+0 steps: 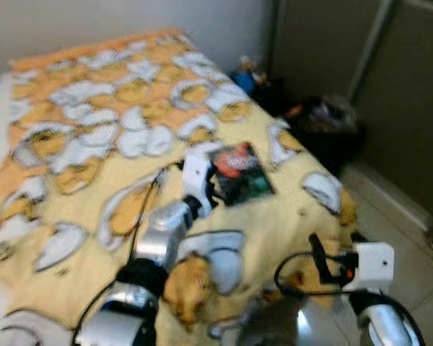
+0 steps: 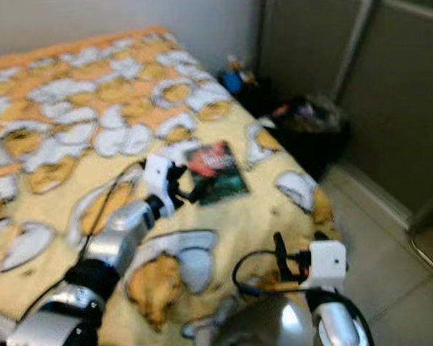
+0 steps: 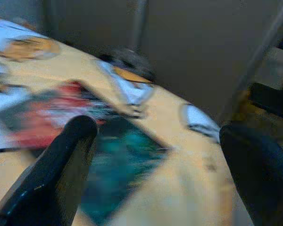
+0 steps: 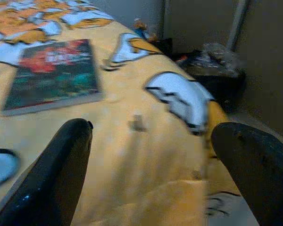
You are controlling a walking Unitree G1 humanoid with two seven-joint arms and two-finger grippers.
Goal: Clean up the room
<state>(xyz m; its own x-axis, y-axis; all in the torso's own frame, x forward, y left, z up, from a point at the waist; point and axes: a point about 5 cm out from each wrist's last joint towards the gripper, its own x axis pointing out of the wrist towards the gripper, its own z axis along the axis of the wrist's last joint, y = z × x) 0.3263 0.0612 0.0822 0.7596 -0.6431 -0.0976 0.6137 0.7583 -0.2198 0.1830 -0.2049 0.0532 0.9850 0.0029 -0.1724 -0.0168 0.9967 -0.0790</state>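
One flat glossy book [image 1: 242, 173] lies on soft patterned blanket [image 1: 94, 122].

Blanket [image 1: 94, 144] open around book [image 1: 242, 173]; black bin [image 1: 325, 130] beside bed.

We see a soft, matt cloth blanket [image 1: 94, 144] w/ slight creases. Book [image 4: 52, 75] has a smooth, glossy paper cover. Left arm [image 1: 159, 238] is shiny silver metal; fingers [image 4: 52, 174] are smooth black plastic, semi-gloss. Floor [image 2: 397, 274] looks like smooth tile.
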